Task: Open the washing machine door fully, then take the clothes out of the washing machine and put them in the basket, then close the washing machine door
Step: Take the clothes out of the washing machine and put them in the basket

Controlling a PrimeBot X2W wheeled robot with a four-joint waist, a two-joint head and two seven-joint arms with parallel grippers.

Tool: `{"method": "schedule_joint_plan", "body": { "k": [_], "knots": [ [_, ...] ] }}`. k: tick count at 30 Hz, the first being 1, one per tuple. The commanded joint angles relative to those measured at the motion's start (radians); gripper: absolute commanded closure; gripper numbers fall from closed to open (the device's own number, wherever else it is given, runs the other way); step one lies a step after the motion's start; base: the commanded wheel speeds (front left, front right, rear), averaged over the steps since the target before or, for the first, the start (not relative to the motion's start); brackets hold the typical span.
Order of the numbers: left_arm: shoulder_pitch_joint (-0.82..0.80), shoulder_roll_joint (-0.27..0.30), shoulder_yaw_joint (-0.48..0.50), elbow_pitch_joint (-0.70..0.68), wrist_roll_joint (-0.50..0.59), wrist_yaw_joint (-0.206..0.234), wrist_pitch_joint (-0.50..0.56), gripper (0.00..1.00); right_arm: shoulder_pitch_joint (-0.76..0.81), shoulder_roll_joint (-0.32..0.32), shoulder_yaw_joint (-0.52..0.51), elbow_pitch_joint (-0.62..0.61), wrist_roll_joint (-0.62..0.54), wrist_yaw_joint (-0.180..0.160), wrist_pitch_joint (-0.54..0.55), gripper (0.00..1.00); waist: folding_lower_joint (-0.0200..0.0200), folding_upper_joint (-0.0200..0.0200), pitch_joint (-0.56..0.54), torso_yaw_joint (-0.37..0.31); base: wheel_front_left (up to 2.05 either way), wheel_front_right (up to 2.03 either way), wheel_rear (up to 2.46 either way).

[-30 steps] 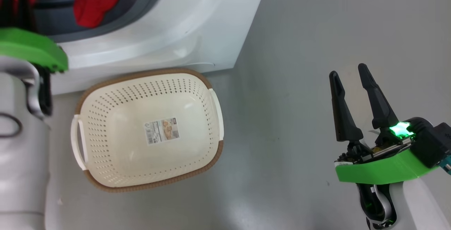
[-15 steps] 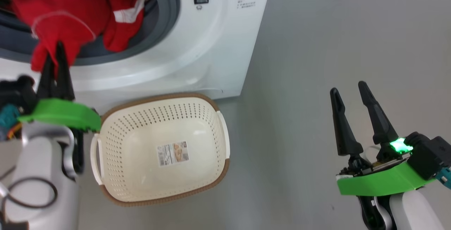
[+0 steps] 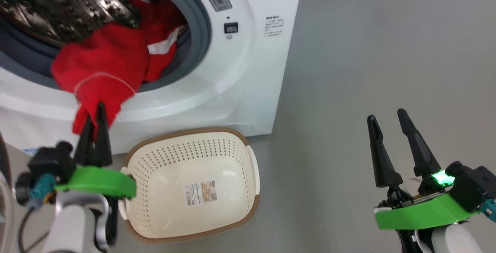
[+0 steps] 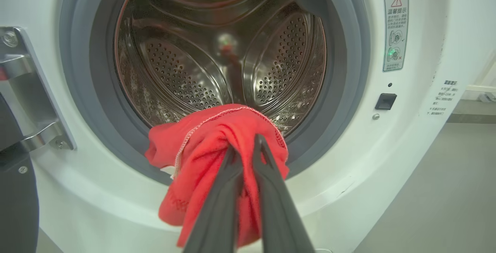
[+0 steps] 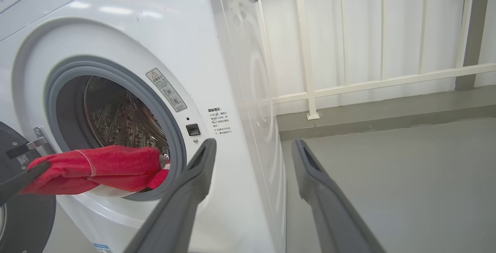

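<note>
The washing machine (image 3: 240,82) stands open, its steel drum (image 4: 217,51) bare at the back. Red clothes (image 3: 104,63) hang out over the grey gasket. My left gripper (image 3: 96,115) is shut on the lowest fold of that red cloth (image 4: 217,144), just left of and above the basket (image 3: 193,129). A second red piece with a white stripe (image 3: 162,47) lies inside the opening. The cream basket sits on the floor against the machine's front. My right gripper (image 3: 383,115) hangs open and empty far to the right. The washing machine door (image 5: 19,214) is swung out to the left.
Grey floor (image 3: 368,51) stretches right of the machine. In the right wrist view a white railing (image 5: 310,51) runs along a wall behind it. The door's metal hinge (image 4: 27,90) sits at the opening's left edge.
The head camera has shifted, so the machine and basket sit lower in the picture. My left gripper has drawn the red cloth out of the drum and over the gasket. The right gripper stays open.
</note>
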Motion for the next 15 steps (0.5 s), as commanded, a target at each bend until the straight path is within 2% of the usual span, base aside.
{"method": "schedule_joint_plan", "body": {
  "k": [1,8,15],
  "knots": [
    [0.014,0.019,0.022,-0.034,0.001,-0.007,-0.009,1.0,0.005,-0.007,0.018,-0.023,-0.016,0.005,-0.006,0.0,0.0,-0.0001,-0.025,0.013,0.0,0.0,0.0],
    [0.113,0.007,0.003,-0.129,-0.004,0.005,0.026,1.0,0.022,-0.007,0.011,-0.029,-0.019,0.005,-0.006,0.0,0.0,-0.0001,-0.051,0.026,0.0,0.0,0.0],
    [0.161,0.001,-0.024,-0.252,0.002,0.02,0.077,1.0,0.017,-0.007,0.004,-0.044,-0.024,0.005,-0.006,0.0,0.0,-0.0001,-0.018,0.037,0.0,0.0,0.0]
  ]
}}
